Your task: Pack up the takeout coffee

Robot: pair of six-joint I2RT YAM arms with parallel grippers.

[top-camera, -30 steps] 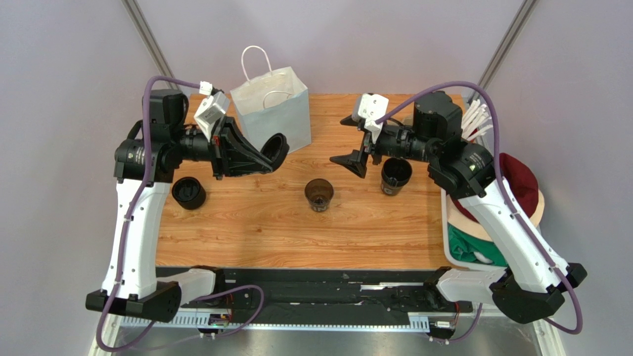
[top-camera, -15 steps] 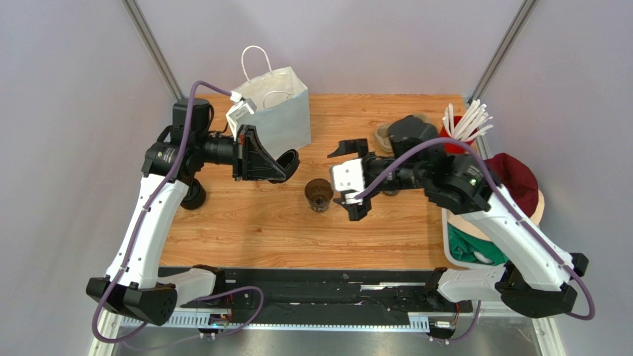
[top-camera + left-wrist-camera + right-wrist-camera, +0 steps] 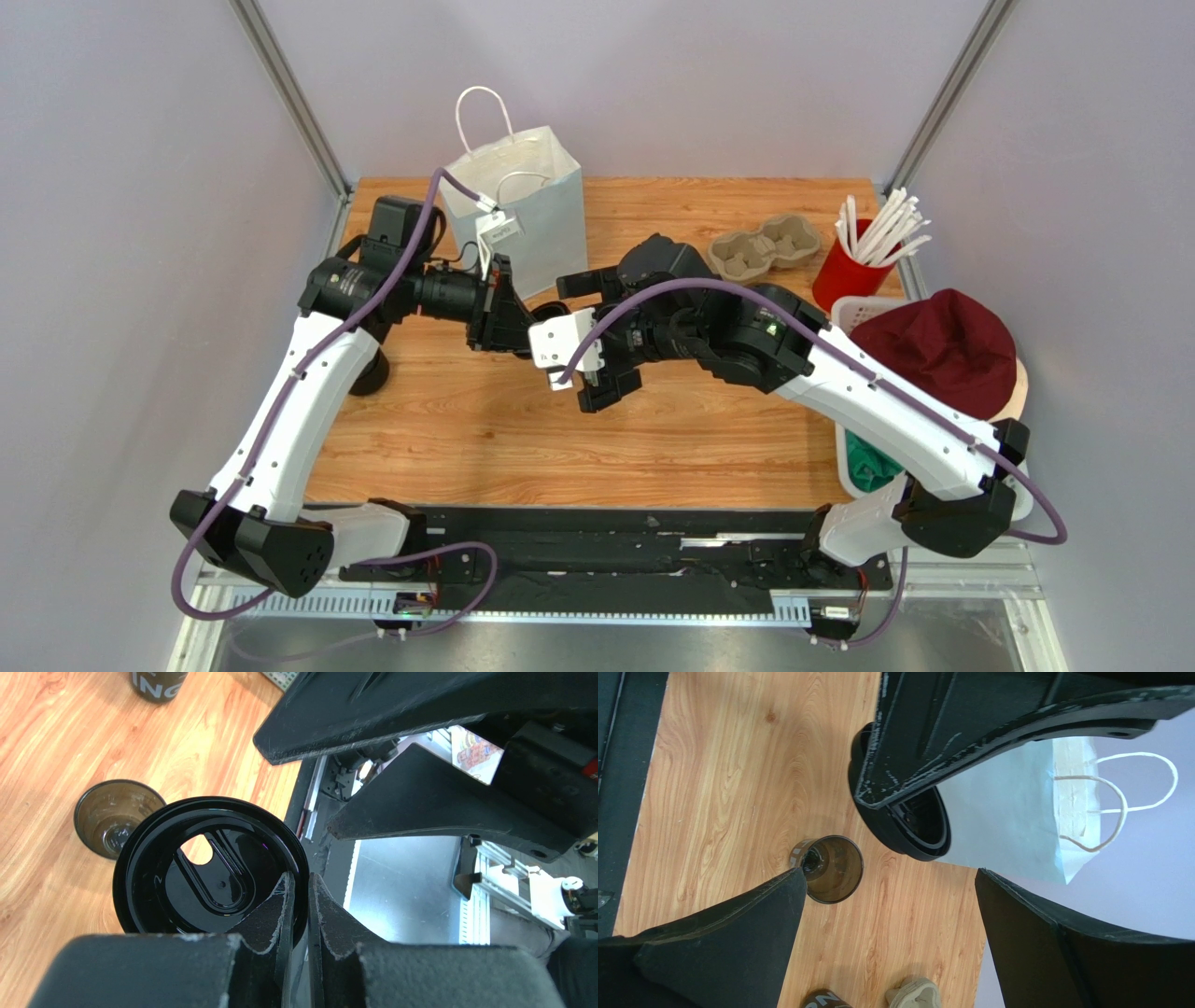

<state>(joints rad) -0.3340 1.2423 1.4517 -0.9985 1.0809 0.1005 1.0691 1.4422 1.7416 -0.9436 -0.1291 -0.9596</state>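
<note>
wood table: your coffee cup stands upright on it, dark brown, see-thru, top open.
left gripper: you're pinching the black lid by its rim, up off the table, near the cup.
right gripper: fingers spread wide abv the cup, not touching it.
paper bag: upright, just behind the lid.

The left arm rises from its base at the near left, bends at the elbow and reaches rightward with its forearm about level. The left gripper has its jaws nearly together, pinching the rim of a black lid. The right arm stretches from the near right leftward towards the middle. The right gripper is spread wide, holds nothing, and faces the left one at close range
</note>
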